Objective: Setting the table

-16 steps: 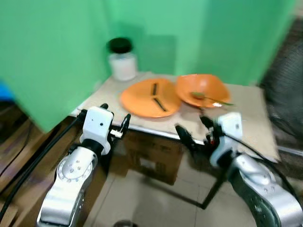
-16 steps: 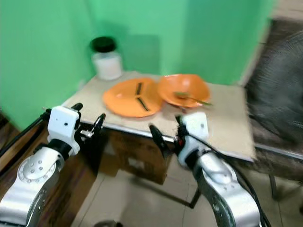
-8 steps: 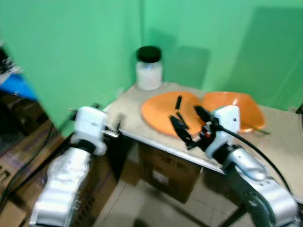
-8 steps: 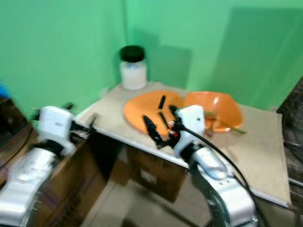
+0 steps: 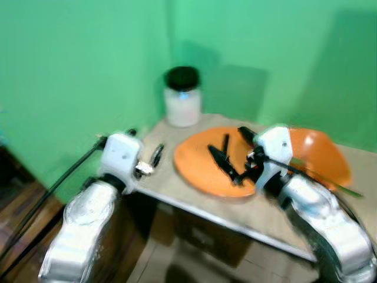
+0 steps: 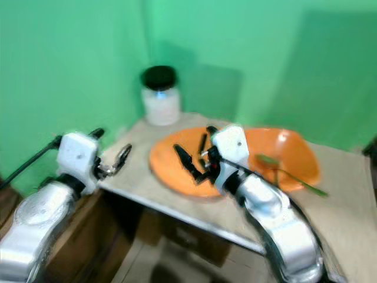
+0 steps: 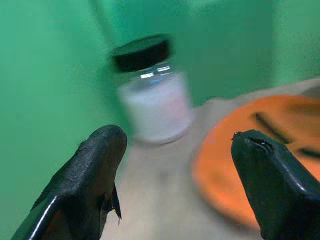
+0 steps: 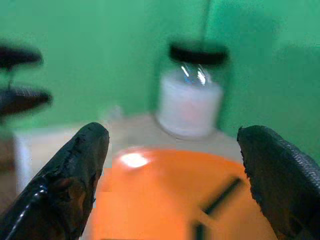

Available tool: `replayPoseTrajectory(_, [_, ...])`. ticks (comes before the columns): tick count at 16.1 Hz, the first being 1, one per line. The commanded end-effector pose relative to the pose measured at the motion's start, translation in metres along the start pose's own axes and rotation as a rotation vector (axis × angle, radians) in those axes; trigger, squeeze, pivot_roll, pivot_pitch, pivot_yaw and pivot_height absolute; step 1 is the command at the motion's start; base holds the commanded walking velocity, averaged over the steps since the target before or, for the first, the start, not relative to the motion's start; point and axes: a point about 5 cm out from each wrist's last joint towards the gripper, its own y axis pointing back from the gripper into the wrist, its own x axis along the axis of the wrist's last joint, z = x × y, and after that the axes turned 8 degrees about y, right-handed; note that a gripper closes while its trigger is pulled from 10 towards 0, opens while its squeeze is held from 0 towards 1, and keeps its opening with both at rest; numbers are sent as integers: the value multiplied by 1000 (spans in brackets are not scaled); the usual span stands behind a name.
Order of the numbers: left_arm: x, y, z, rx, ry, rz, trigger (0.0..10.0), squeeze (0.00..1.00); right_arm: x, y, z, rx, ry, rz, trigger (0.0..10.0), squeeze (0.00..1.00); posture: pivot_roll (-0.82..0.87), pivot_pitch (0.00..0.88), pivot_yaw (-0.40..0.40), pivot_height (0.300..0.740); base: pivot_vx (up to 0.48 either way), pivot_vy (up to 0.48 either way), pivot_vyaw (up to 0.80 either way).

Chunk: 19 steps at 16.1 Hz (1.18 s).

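Observation:
An orange plate (image 5: 203, 171) with two dark strips on it lies on the small beige table (image 5: 265, 209). An orange bowl (image 5: 324, 159) stands touching its right side, with a green spoon (image 6: 285, 172) resting in it. At the back corner stands a white jar (image 5: 182, 98) with a black lid. My right gripper (image 5: 225, 140) hovers open over the plate, nothing between its fingers. My left gripper (image 5: 145, 142) is open at the table's left edge, pointing at the jar (image 7: 152, 95).
Green walls close in the table at the back and on the left. Below the left edge the floor is dark, and a black cable (image 5: 53, 191) runs along my left arm. Bare tabletop lies in front of the plate and bowl.
The camera has moved closer and the table looks larger. My right gripper rose from the table's front edge to over the plate. My left gripper came up to the table's left edge.

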Motion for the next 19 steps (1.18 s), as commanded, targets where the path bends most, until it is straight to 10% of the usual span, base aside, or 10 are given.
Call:
replayPoseTrajectory(1, [-6, 4, -6, 4, -16, -33, 10000, 0, 0, -13, -7, 73, 53, -37, 10000, 0, 13, 0, 49, 740, 0, 0, 0])
replayPoseTrajectory(5, [-14, 7, -10, -16, -58, -83, 10000, 0, -8, -37, -3, 95, 137, -137, 10000, 0, 8, 0, 37, 740, 0, 0, 0])
replayPoseTrajectory(15, [-31, 15, -6, -93, -92, -161, 10000, 0, -33, -88, -2, 156, 803, -304, 10000, 0, -3, 0, 27, 740, 0, 0, 0])
replayPoseTrajectory(19, [-31, 16, -8, -88, -97, -159, 10000, 0, -51, -88, -18, 287, 857, -346, 10000, 0, 1, 0, 26, 740, 0, 0, 0])
